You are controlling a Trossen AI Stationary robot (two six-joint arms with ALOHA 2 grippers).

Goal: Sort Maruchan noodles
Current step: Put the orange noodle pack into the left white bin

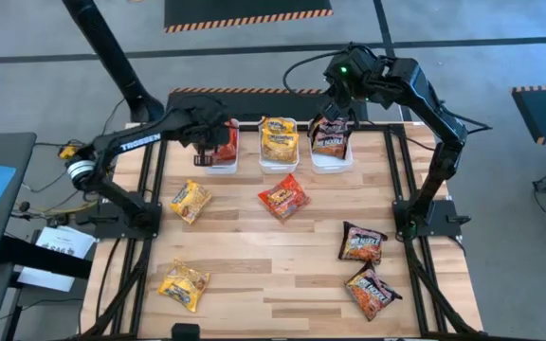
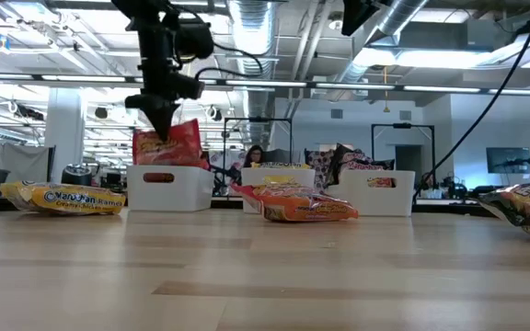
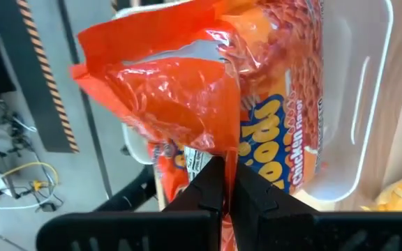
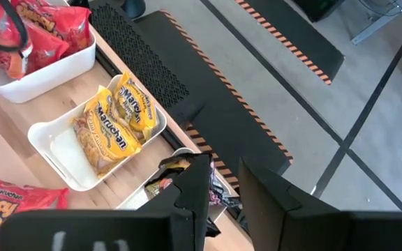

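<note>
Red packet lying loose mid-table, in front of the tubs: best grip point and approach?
Red packet lies flat and skewed on the table, apart from the other packets. Probably best from straight above, fingers pinching a crimped end seam: thin and easy to pinch, as the left gripper does with its own red packet. The noodle block looks too wide.

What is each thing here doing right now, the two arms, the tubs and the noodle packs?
Left tool: shut on a red pack, over the left tub.
Right tool: open, empty, above the right tub.
Middle tub: holds yellow packs.
Right tub: holds dark packs.
Loose red pack: lying on the table.
</note>
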